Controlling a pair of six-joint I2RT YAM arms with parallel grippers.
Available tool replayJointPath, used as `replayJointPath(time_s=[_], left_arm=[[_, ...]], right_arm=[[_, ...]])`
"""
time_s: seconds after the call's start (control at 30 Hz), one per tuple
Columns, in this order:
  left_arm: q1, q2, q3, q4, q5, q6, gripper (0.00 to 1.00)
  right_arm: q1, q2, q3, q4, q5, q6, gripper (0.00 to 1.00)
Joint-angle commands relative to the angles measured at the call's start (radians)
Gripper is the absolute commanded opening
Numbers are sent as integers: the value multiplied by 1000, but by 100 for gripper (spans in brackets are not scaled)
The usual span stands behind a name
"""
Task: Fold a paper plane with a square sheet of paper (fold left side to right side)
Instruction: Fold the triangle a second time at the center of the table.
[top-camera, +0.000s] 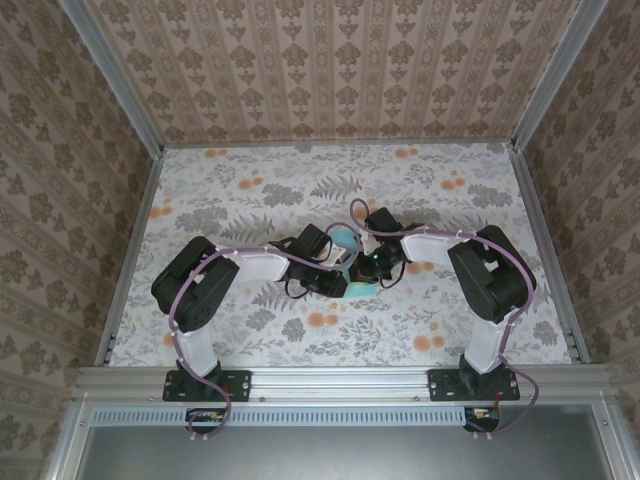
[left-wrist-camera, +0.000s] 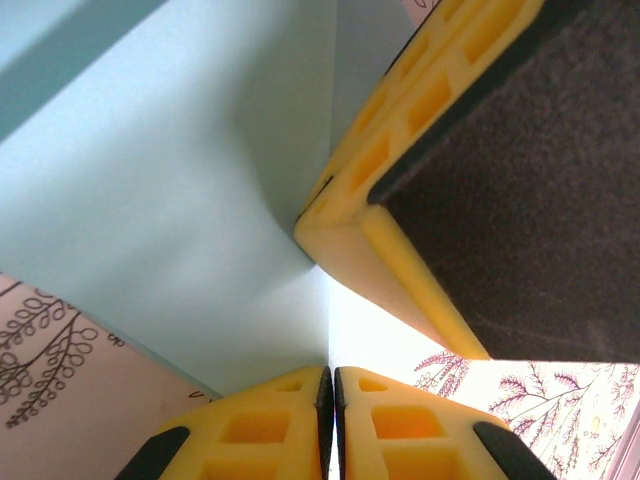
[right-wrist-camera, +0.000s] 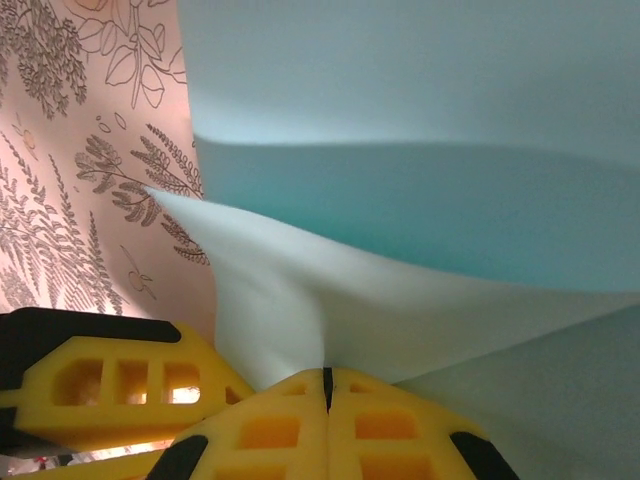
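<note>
I have both at the square sheet of paper (top-camera: 346, 240) at the table (top-camera: 250, 200) centre: left gripper (left-wrist-camera: 330, 375) slightly open from 9 o'clock, right gripper (right-wrist-camera: 327, 375) pinching it from 3 o'clock, nearly meeting, sheet bowed between them toward 12.

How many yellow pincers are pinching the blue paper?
1. The left pincer is slightly open at the cyan-blue paper from the left side, and the right pincer is shut on it from the right side. No others seem hidden.
</note>
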Motion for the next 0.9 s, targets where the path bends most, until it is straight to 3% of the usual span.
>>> replayJointPath(time_s=[0.0,0.87], left_arm=[[-9,18,-21,-102,-55,30,14],[-10,14,-40,-97,-63,26,13]], right_arm=[[-10,33,30,-63,70,-40,0],[-129,73,125,-134,142,-122,0]])
